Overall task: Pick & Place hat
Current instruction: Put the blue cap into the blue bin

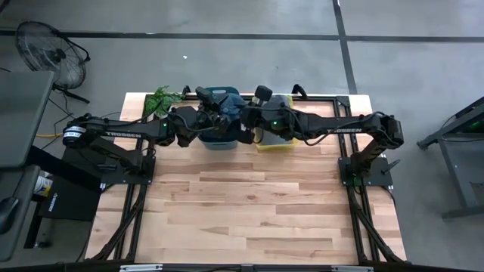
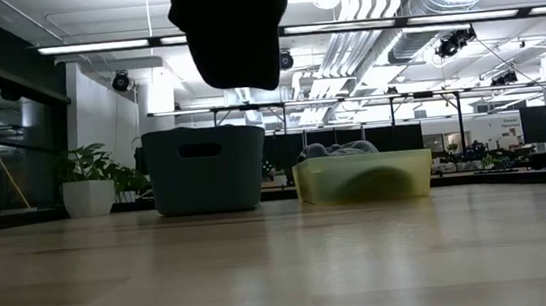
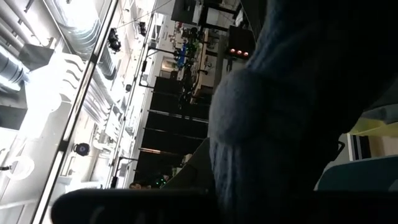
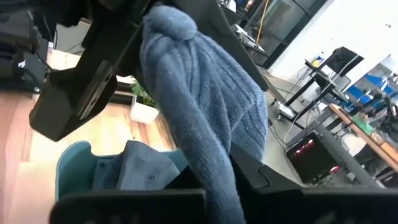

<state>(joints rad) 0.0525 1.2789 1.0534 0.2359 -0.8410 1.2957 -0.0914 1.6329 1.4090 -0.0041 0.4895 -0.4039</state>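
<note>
Two grippers: both meet in the air at the far side of the table, above the bins, sharing one hat.
Near ground: bare light wooden slatted table, nothing on its front half.
Hat: blue-grey ribbed knitted hat with a bobble, lifted clear of the table, hanging between the two grippers, over the blue bin by the high view.
Right gripper: fingers together, pinched on a lower fold of the knit; the cloth runs down between them in the right wrist view.
Left gripper: fingers together, clamped on the hat near the bobble end, so the hat is stretched between the arms.
Blue bin: dark blue-grey plastic tub with a handle slot, just under the hat, with more bluish cloth lying inside it.
Yellow bin: translucent yellow plastic tub, just beside the blue one, grey knitted things heaped in it.
Far edge: green potted plant in a white pot, beside the blue bin.
Step in hand: likely a handover or two-handed carry from one bin to the other; which way I cannot tell.
Next move: one gripper should probably let go, then the other lower the hat into the target bin.
</note>
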